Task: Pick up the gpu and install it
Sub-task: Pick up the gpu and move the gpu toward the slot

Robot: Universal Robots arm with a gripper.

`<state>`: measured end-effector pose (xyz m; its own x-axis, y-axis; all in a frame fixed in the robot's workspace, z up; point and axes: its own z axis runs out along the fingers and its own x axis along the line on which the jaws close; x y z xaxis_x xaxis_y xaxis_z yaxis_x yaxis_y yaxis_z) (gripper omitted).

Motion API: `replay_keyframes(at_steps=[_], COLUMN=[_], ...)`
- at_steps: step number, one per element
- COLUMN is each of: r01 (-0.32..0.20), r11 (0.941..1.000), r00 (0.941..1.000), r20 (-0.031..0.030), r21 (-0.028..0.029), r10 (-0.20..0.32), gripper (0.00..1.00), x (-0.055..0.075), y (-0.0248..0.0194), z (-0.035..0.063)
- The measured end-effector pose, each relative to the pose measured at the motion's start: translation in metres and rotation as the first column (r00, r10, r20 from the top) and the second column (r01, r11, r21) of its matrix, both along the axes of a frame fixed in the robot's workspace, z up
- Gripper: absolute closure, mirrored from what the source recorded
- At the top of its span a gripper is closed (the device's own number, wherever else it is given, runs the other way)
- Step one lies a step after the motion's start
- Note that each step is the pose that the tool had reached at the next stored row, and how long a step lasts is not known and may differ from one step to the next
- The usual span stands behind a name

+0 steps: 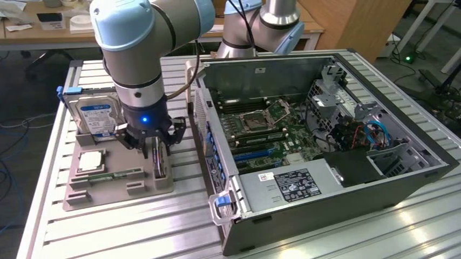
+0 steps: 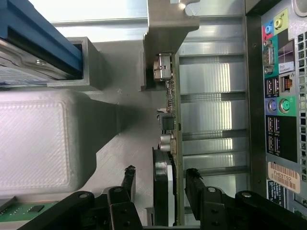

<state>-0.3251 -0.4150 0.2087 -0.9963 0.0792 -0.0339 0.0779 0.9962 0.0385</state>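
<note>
Black gripper fingers (image 2: 128,178) stand closest to the wrist camera, one on each side of the gpu (image 2: 161,191), a thin green circuit-board card with a dark face. The jaws are spread wide, and a gap shows between each finger and the card, so nothing is gripped.

The gpu stands on its long edge in a slot of the grey plastic parts holder (image 1: 108,195), along the holder's side nearest the computer case. In the exterior view the gripper (image 1: 157,151), on a pale blue and silver robot arm (image 1: 137,48), hangs straight over that slot, with the card (image 1: 160,166) showing below it.

At the holder's far end a thick silver hard drive with a blue-white label (image 1: 97,117) stands upright. A square silver processor chip (image 1: 90,161) lies flat in a recess of the holder, and a narrow green memory strip (image 1: 116,175) lies just beside it.

Just beside the holder, on the exterior view's right, lies the open black computer case (image 1: 403,186), its green motherboard (image 1: 266,132) exposed. Holder and case both rest on a ribbed aluminium table (image 1: 144,232).
</note>
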Motion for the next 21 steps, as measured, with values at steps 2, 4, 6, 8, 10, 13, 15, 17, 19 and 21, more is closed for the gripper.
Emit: replay_keyframes(at_steps=[2, 4, 6, 8, 10, 13, 15, 17, 19, 21], r01=[-0.001, -0.005, -0.016, -0.032, -0.037, -0.037, -0.037, -0.037, -0.037, -0.037], r11=[1.0, 1.0, 0.9999, 0.9995, 0.9993, 0.9993, 0.9993, 0.9993, 0.9993, 0.9993], r00=[1.0, 1.0, 0.9999, 0.9995, 0.9993, 0.9993, 0.9993, 0.9993, 0.9993, 0.9993], r20=[0.0001, 0.0, 0.0001, -0.0004, -0.0004, -0.0004, -0.0004, -0.0004, -0.0003, -0.0004], r21=[0.0, 0.0, 0.0003, 0.0, 0.0001, 0.0001, 0.0, 0.0, 0.0, 0.0], r10=[0.001, 0.005, 0.016, 0.032, 0.037, 0.037, 0.037, 0.037, 0.037, 0.037], gripper=[0.45, 0.45, 0.45, 0.45, 0.45, 0.45, 0.53, 0.53, 0.6, 0.6], x=[0.0, 0.0, 0.0002, 0.0001, 0.0001, 0.0001, 0.0001, 0.0001, 0.0001, 0.0001], y=[0.0, 0.0, 0.0002, 0.0003, 0.0003, 0.0003, 0.0003, 0.0003, 0.0003, 0.0003], z=[-0.0001, -0.0001, -0.0004, -0.0004, -0.0006, -0.0007, -0.0008, -0.0008, -0.0009, -0.0009])
